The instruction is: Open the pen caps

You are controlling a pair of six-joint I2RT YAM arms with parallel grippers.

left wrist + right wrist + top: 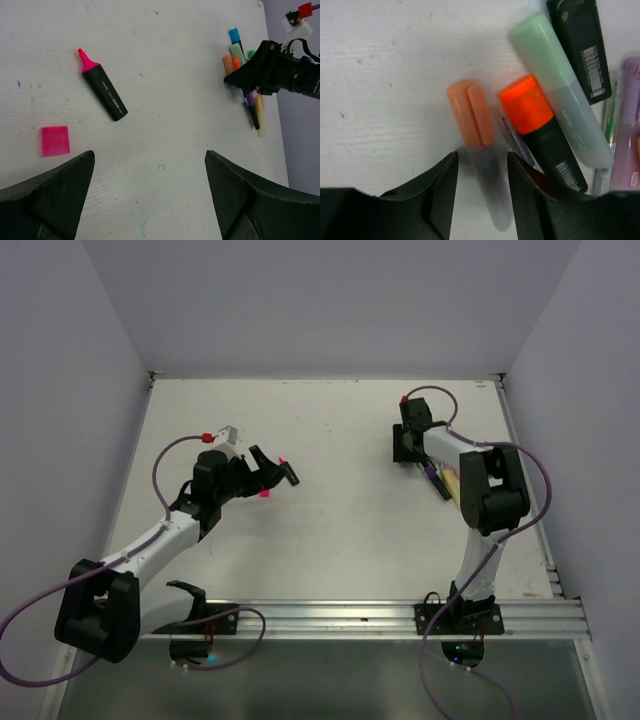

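A pink cap (55,141) lies loose on the table beside an uncapped black highlighter (105,91) with a pink tip. My left gripper (149,155) is open and empty above the table, nearer than both; it also shows in the top view (258,468). My right gripper (482,157) is partly open, its jaws closing on the clear body of a peach-capped highlighter (470,112). Beside it lie an orange cap (525,105) on a black highlighter and a mint-capped pastel highlighter (547,65).
The pile of highlighters (438,480) lies at the right of the table, under my right gripper (403,445). A black highlighter (580,45) and a purple pastel one (627,125) lie at the pile's far side. Walls enclose the table on three sides.
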